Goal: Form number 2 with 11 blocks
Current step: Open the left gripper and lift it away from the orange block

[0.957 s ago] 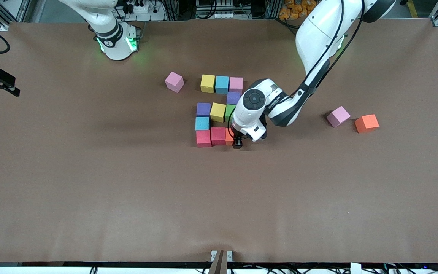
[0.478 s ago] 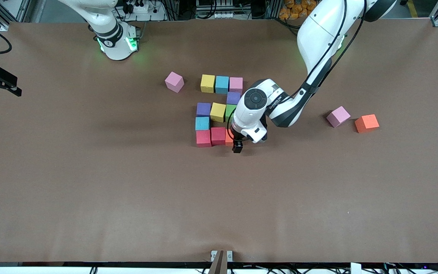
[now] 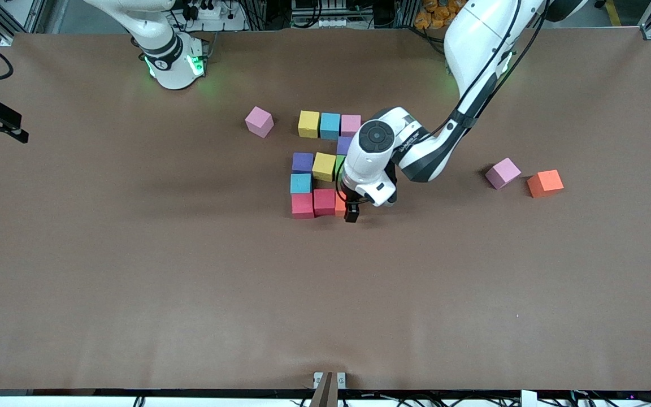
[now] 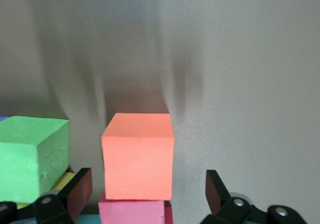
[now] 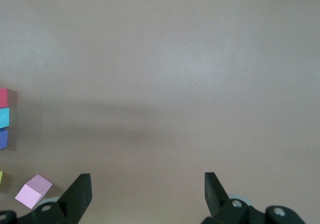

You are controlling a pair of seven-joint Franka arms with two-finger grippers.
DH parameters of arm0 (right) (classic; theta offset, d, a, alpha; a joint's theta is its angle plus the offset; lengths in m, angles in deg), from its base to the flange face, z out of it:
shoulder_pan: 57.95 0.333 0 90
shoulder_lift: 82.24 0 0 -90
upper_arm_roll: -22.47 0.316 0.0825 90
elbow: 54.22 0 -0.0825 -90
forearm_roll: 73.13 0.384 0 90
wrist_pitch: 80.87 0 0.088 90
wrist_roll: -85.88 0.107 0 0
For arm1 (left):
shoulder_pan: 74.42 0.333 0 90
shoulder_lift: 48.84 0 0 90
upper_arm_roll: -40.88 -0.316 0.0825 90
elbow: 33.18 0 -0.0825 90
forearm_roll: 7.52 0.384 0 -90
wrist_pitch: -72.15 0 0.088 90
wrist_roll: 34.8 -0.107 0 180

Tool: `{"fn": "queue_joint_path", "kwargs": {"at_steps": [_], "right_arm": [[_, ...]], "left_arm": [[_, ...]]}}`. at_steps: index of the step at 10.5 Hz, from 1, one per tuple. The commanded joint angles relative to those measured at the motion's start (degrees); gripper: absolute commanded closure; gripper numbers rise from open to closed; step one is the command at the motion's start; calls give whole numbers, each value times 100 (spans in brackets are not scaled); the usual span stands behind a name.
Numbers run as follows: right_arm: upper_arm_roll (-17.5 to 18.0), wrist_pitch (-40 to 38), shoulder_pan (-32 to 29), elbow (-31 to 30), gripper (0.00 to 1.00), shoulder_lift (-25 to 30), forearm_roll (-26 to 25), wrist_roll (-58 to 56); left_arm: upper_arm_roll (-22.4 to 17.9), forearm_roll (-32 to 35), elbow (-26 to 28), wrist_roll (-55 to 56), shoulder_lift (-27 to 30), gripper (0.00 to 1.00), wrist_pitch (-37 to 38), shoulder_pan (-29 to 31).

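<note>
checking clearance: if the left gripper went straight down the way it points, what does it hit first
Most likely the orange block. The left gripper hangs open right over it, fingers to either side, so its palm would meet the block's top, unless the fingertips reach the table first; depth is unclear.

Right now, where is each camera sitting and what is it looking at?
Front view: high across the table, facing both arms; shows the number 2.
Left wrist view: on the left arm, looking down past the open left pincer at the orange block.
Right wrist view: on the waiting right arm, over the right arm's end of the table; its open right pincer shows.
Shared: front and left wrist views both show the orange block.
</note>
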Motion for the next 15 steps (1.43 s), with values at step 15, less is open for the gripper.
{"fn": "queue_joint_path", "kwargs": {"at_steps": [15], "right_arm": [[-74, 401, 175, 18, 0, -33, 90, -59]], "left_arm": [[-71, 160, -924, -7834, 1604, 0, 3181, 1811]]}}
